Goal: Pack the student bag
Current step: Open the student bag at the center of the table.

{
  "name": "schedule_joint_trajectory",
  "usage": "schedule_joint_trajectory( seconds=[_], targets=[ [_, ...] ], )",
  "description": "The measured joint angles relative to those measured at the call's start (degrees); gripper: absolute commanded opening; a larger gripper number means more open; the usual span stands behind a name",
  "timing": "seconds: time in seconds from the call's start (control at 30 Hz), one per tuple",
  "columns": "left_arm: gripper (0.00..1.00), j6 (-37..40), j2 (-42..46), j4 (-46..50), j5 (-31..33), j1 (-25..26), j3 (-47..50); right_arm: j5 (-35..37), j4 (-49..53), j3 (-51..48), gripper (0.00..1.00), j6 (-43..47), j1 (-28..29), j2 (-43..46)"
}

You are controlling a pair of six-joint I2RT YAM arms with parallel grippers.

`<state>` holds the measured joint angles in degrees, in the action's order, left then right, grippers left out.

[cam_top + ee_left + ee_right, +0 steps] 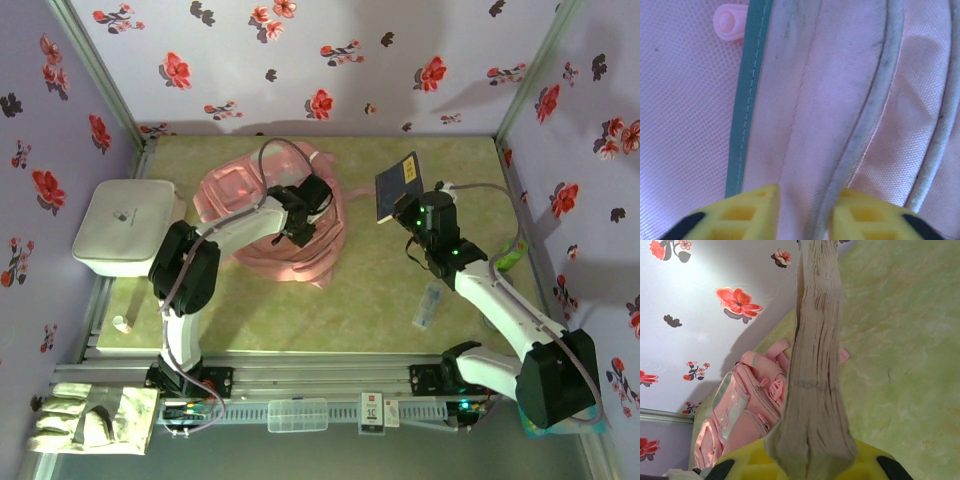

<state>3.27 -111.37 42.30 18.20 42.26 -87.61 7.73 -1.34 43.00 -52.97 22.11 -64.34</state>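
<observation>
**Student bag** (240, 200): soft pink woven fabric, lying at the rear centre-left of the table (380, 290), with pale straps trailing at its near edge. The left wrist view shows a honeycomb-mesh panel, a teal stitched binding strip (745, 100), a rounded pink plastic tab (730, 20) and soiled white piping (865, 115). The right wrist view shows paler front pockets with zips (747, 410).

**Left gripper** (806, 192): yellow lattice-moulded fingers, with the jaws set close on a raised fold of the bag's fabric. The arm rises from its base, bends at a black elbow, and reaches right over the bag with the wrist turned down (298, 228).

**Right gripper** (810, 450): yellow fingers clamped on a book (815, 365), whose greyish, wavy page edges face the camera. From above, the book (398, 186) has a dark blue cover and is held tilted over the table, right of the bag and apart from it. The forearm slants up and left from an elbow at the near right (408, 205).

**Surroundings**
- Table: pale green, marbled.
- White rounded square box (125, 225): left of the bag, with a small grey mark on the lid that is not legible.
- Small clear container (428, 305): lying near the right arm.
- Work glove (90, 418): pale, at the near left rail.
- Label card (373, 410): on the rail, with print too small to read.
- Walls (350, 60): lilac with red and dark flowers.
</observation>
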Motion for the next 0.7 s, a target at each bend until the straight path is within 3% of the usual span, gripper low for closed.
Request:
schedule_joint_trajectory(
  seconds=[0.03, 0.07, 0.47, 0.7],
  targets=[
    [0.04, -0.33, 0.44, -0.17, 0.57, 0.00, 0.00, 0.00, 0.00, 0.00, 0.03, 0.00, -0.07, 0.00],
    [0.00, -0.59, 1.03, -0.31, 1.46, 0.00, 0.00, 0.00, -0.02, 0.00, 0.03, 0.00, -0.11, 0.00],
    [0.00, -1.60, 10.93, -4.98, 6.86, -1.07, -1.38, -1.07, 0.66, -2.47, 0.03, 0.31, -0.17, 1.92],
    [0.00, -1.60, 13.38, -12.00, 7.80, -1.55, -2.36, -9.57, -2.08, -4.90, 0.04, 0.90, -0.26, 3.54]
  ],
)
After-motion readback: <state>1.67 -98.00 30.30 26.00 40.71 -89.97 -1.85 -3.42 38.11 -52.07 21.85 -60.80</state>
